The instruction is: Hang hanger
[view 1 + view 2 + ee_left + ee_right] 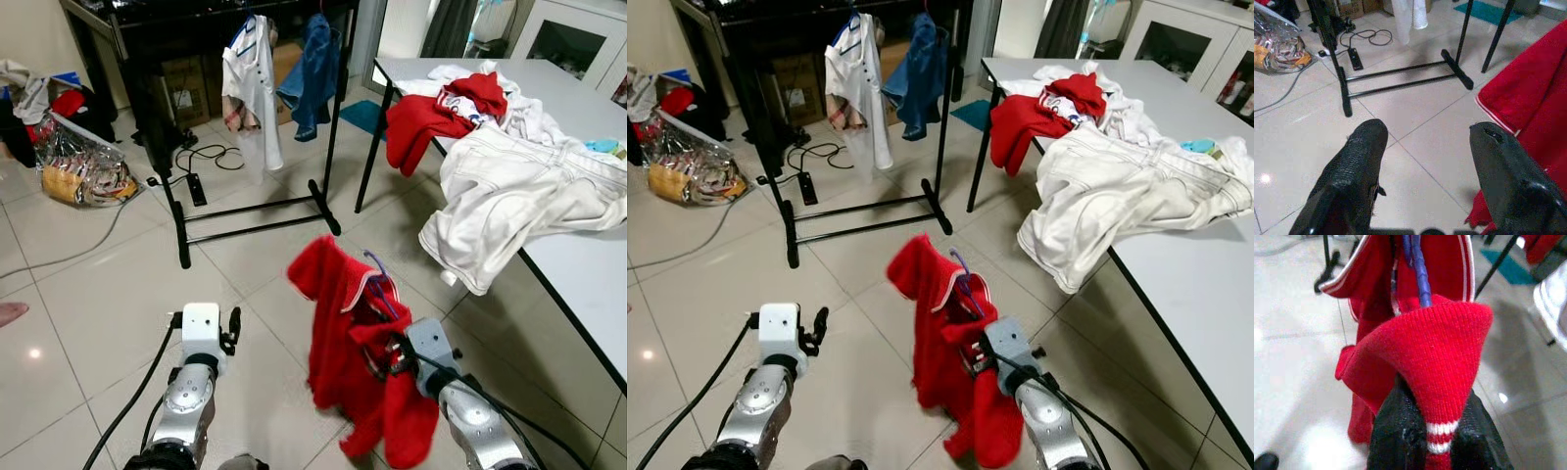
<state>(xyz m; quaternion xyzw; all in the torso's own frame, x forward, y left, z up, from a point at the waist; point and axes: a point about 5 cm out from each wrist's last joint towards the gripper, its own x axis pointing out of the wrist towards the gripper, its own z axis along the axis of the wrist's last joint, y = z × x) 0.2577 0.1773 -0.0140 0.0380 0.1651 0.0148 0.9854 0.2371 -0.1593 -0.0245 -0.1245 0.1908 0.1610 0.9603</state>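
- Hanger [380,279], blue and hooked, is being carried inside a red sweater [358,362] at about 5 o'clock in the head view, low over the tiled floor [98,294].
- It is being gripped by the right gripper [1430,431], whose fingers are closed on a fold of the red knit with the blue wire rising just beyond them.
- Nothing is being held by the left gripper [1430,161]; its fingers are spread wide at 7 o'clock.
- A black clothes rack [255,211] is being faced at 12 o'clock, with a white shirt [253,88] and a denim jacket [312,69] hanging on it, well apart from the load.
- A white table [578,274] heaped with clothes is being passed at 2 o'clock.
- For a clean hang, the hook should probably be kept upright and raised above the rail, beside the hung garments, while the rack's feet are being avoided.
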